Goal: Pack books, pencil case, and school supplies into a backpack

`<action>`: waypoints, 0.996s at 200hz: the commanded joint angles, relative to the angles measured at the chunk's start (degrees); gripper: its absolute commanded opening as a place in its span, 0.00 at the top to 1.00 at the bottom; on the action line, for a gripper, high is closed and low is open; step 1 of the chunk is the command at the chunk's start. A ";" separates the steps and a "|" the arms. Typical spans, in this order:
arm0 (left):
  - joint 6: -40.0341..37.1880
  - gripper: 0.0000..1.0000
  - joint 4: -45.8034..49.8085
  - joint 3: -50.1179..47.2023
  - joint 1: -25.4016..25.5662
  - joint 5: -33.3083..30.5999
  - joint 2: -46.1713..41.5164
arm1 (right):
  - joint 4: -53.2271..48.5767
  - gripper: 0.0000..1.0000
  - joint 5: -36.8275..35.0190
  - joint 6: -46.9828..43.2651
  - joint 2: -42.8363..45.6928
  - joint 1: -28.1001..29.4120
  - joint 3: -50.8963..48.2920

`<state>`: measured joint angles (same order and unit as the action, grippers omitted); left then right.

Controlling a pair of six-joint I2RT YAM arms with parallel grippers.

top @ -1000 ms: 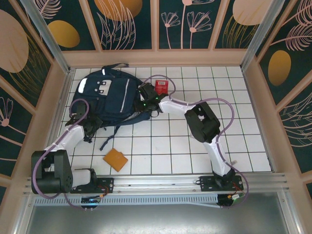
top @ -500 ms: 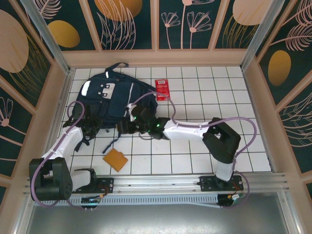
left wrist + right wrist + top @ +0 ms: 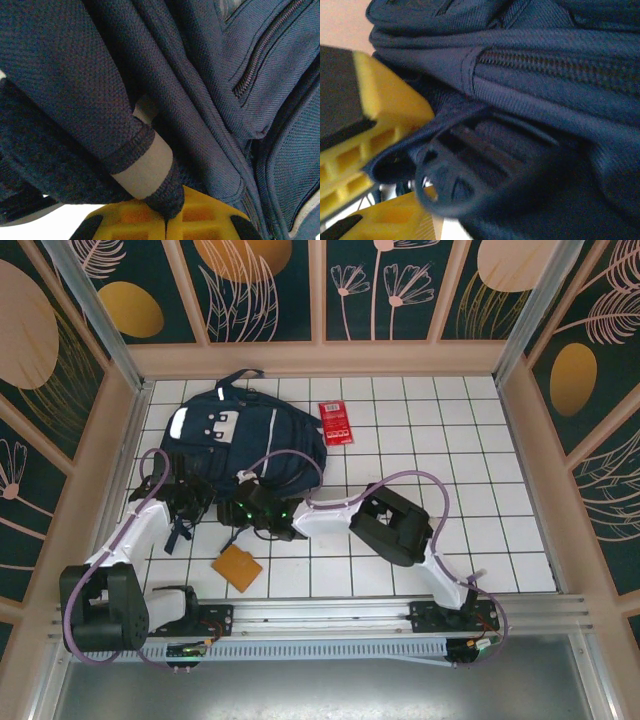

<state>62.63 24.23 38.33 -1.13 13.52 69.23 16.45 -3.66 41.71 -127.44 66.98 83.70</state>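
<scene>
Tiled table [image 3: 480, 490] gives no anchor — with your left gripper [image 3: 166, 225] clenched on the backpack [image 3: 250, 440] hem, spread slowly; your right gripper [image 3: 415, 160] straddles a strap [image 3: 470, 165], grip unclear.

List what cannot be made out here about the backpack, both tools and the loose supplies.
Inside of the backpack: top view, its own fabric hides it.
Grip of the right tool: right wrist view, blurred; a dark loop lies between its fingers, clamped or not unclear.
Fingers of the left tool: left wrist view, cut off by the bottom edge; shut on backpack fabric.
Print on the red packet: top view, too small.
</scene>
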 commanded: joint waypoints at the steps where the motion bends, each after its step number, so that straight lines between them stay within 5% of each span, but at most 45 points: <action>1: 1.74 1.00 -1.23 -0.01 0.53 5.13 -2.48 | 3.56 0.56 -5.63 -2.46 -1.88 0.26 3.84; 22: 1.14 1.00 -0.74 0.08 0.49 4.03 -2.53 | 3.38 0.75 -8.57 -2.77 -1.63 0.35 4.03; 69: -0.68 1.00 -0.09 0.68 0.47 0.51 -1.82 | 1.59 1.00 -9.38 -3.05 2.29 0.24 0.20; 143: -9.17 1.00 1.05 3.86 0.51 -15.75 1.49 | -10.81 1.00 0.86 -0.71 17.25 -2.06 -14.00; 199: -19.16 1.00 -0.52 7.47 0.49 -25.11 3.22 | -22.18 1.00 -0.65 -6.19 30.22 -4.93 -25.72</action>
<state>50.78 27.83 41.74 0.08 -0.58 71.90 3.86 -3.55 38.87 -103.94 63.55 62.11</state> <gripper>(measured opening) 0.046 0.053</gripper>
